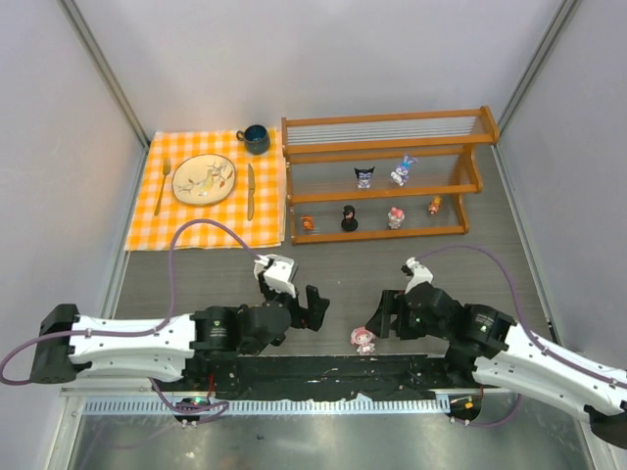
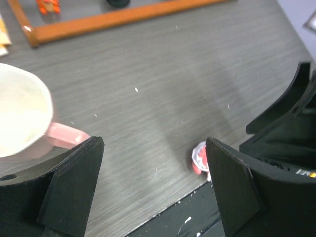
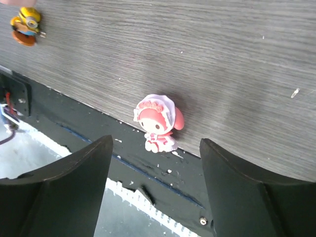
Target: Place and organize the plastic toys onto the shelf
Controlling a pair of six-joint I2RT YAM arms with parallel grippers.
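Plastic toy point(image 3: 157, 123) — glossy, pink-hooded — sits on wood-grain table point(image 3: 222, 49); left fingers point(image 2: 74, 182) and right fingers point(image 3: 237, 187), blunt black wedges, gape open.

Left arm point(image 1: 127, 338): white shell links, black joint housings, black block at base end. Right arm point(image 1: 549, 367): same white shells, black joints. Thin purple cable point(image 1: 201, 225) on each arm, running from wrist to base. White camera box point(image 1: 277, 268) on each wrist. Left gripper point(image 2: 154, 148): two matte black fingers point(image 2: 74, 187), flat inner faces, wedge-shaped, sharp edges; small round hole in one finger's body. Right gripper point(image 3: 155, 143): same matte black, broad, rounded shoulders. Black base plate point(image 1: 323, 377) under both arms, scuffed white in spots.
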